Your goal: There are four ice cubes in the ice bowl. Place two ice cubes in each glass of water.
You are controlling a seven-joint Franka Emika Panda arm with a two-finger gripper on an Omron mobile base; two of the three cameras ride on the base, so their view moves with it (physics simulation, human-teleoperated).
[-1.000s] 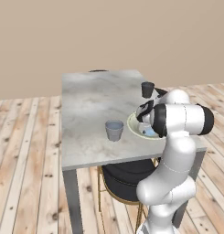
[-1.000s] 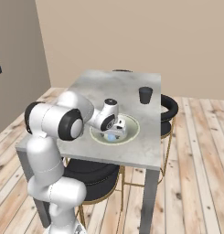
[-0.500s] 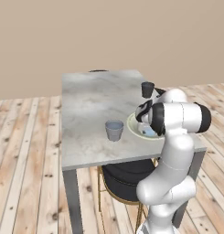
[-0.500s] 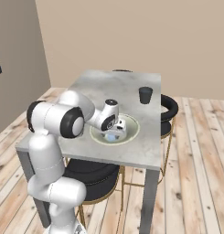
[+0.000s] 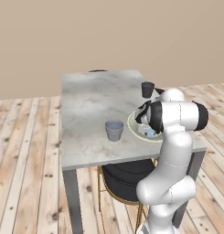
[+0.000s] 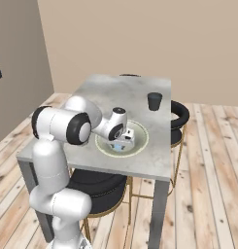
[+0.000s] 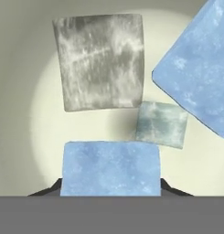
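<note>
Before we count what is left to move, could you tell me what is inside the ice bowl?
In the ice bowl, four ice cubes show. The nearest cube sits between the gripper fingertips; it hides whether they touch it.

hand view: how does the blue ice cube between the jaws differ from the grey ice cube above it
The pale blue ice cube sits at the bottom of the view with the dark fingertips at both its sides; the grey mottled ice cube lies free, farther up. One is blue, the other grey-white. Both lie in the cream-green round bowl.
</note>
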